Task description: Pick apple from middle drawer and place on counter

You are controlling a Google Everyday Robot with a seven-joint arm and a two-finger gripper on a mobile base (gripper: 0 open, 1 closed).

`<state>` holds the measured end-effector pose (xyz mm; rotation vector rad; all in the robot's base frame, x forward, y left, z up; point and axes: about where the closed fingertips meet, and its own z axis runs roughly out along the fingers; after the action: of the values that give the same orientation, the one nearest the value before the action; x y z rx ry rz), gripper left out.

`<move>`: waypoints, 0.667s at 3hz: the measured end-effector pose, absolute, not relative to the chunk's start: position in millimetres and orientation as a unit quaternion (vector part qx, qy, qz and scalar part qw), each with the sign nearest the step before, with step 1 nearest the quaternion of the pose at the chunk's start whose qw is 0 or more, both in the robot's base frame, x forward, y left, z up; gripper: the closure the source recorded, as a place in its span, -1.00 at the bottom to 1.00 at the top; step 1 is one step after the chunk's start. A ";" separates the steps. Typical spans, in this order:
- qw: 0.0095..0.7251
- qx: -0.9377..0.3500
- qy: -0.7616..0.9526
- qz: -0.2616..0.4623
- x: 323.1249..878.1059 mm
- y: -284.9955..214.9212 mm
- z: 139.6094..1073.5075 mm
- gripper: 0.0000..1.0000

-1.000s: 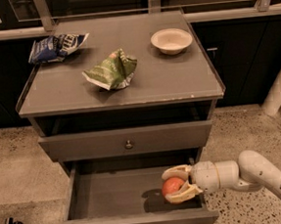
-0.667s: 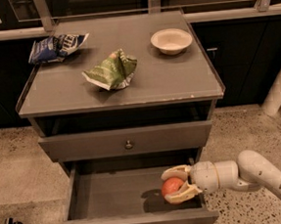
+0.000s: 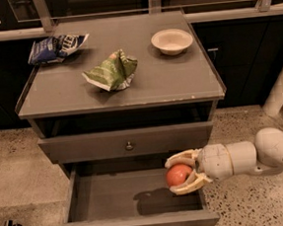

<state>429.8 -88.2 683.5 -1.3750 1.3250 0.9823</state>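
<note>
The red apple (image 3: pixel 179 174) sits between the two cream fingers of my gripper (image 3: pixel 173 175), which is shut on it. The gripper reaches in from the right and holds the apple a little above the floor of the open middle drawer (image 3: pixel 114 201), at its right end. The apple's shadow lies on the drawer floor below it. The drawer's front shows a small knob at the bottom edge of the view. The grey counter (image 3: pixel 178 79) is the cabinet top above.
On the counter lie a crumpled green snack bag (image 3: pixel 112 71), a blue chip bag (image 3: pixel 54 47) at the back left and a white bowl (image 3: pixel 172 40) at the back right. A closed drawer (image 3: pixel 129 143) sits above the open one. A white post (image 3: pixel 282 85) stands at the right.
The gripper has lifted the apple slightly up and to the right, off the drawer floor. Nothing on the counter has moved.
</note>
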 end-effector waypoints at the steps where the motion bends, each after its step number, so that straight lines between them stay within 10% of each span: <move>1: 0.480 -0.607 0.524 0.356 426.6 -83.5 747.5 1.00; 2: 0.482 -0.643 0.505 0.314 423.4 -74.5 802.1 1.00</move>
<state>423.4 -74.5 802.1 -1.5684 1.2316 0.7665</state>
